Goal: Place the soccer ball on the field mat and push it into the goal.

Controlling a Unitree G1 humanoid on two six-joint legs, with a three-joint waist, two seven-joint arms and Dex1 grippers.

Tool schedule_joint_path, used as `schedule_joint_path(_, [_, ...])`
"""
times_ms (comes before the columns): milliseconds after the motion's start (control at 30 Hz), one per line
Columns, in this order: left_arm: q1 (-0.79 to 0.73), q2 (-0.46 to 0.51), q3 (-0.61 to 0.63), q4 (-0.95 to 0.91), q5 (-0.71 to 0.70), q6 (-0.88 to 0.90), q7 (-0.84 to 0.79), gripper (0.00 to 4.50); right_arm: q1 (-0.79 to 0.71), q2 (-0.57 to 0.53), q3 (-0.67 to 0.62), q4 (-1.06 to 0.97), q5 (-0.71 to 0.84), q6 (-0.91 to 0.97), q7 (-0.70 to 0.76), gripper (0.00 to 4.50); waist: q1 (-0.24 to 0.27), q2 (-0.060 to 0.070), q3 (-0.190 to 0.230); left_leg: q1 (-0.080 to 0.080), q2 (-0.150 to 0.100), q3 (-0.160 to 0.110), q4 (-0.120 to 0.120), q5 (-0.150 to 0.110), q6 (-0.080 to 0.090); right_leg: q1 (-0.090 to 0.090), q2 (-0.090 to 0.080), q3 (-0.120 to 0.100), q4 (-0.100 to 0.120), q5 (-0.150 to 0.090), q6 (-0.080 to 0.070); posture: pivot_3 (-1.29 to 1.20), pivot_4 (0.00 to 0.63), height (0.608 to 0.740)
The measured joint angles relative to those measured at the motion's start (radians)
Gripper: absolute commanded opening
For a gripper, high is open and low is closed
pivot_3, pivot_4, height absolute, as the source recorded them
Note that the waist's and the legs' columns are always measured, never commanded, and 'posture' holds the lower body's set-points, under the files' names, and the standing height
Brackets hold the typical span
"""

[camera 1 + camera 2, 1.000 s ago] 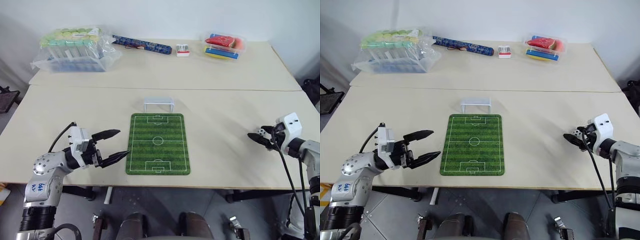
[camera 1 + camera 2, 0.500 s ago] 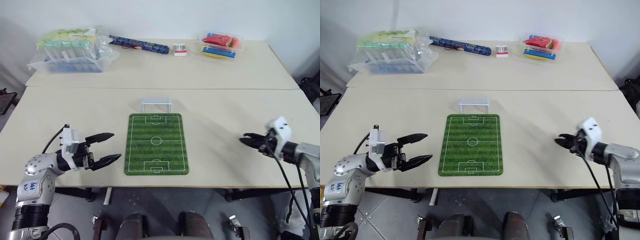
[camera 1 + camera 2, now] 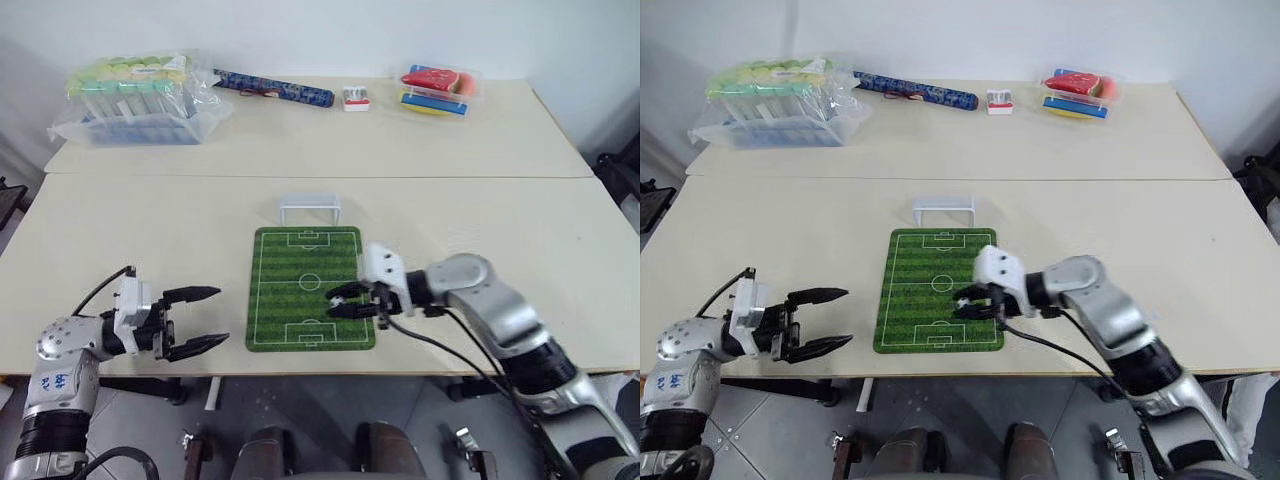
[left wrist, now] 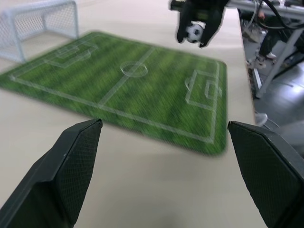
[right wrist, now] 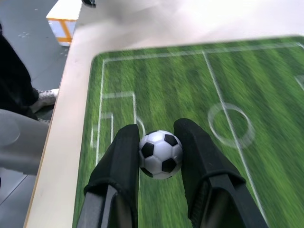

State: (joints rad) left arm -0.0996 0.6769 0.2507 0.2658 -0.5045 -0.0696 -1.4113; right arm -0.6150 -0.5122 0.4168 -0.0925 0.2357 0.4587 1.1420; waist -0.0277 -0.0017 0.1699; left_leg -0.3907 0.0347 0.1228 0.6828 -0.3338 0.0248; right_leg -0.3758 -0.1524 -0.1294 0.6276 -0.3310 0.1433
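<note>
Here, right tool (image 5: 160,142) grips unlabelled soccer ball (image 5: 160,154).

Far table edge, well beyond both grippers: clear bag (image 3: 140,95) w/ green-capped tubes, far left. Blue patterned strip (image 3: 275,88) next to it. Small red/white item (image 3: 355,98) mid. Clear box (image 3: 440,90) w/ red, yellow, blue stuff, far right. Table (image 3: 480,210) beige.
</note>
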Motion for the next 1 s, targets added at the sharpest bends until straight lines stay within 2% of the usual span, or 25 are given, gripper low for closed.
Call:
schedule_joint_path(433, [0.083, -0.009, 0.009, -0.096, -0.002, -0.009, 0.067, 4.50, -0.024, 0.144, 0.125, 0.124, -0.074, -0.047, 0.033, 0.85, -0.004, -0.001, 0.000, 0.000, 0.000, -0.001, 0.000, 0.000, 0.000, 0.000, 0.000, -0.001, 0.001, 0.000, 0.000, 0.00, 0.150, 0.740])
schedule_joint_path(933, [0.067, -0.009, 0.009, -0.097, -0.003, -0.007, 0.101, 4.50, -0.029, 0.126, 0.092, 0.165, -0.089, -0.088, 0.057, 0.85, -0.003, -0.001, 0.000, 0.000, 0.000, -0.001, 0.000, 0.000, 0.000, 0.000, 0.000, -0.001, 0.001, 0.000, 0.000, 0.00, 0.150, 0.740])
schedule_joint_path(1000, [0.064, -0.009, 0.009, -0.097, -0.004, -0.007, 0.101, 4.50, -0.028, 0.126, 0.090, 0.167, -0.089, -0.088, 0.063, 1.55, -0.003, -0.001, 0.000, 0.000, 0.000, -0.001, 0.000, 0.000, 0.000, 0.000, 0.000, -0.001, 0.001, 0.000, 0.000, 0.00, 0.150, 0.740])
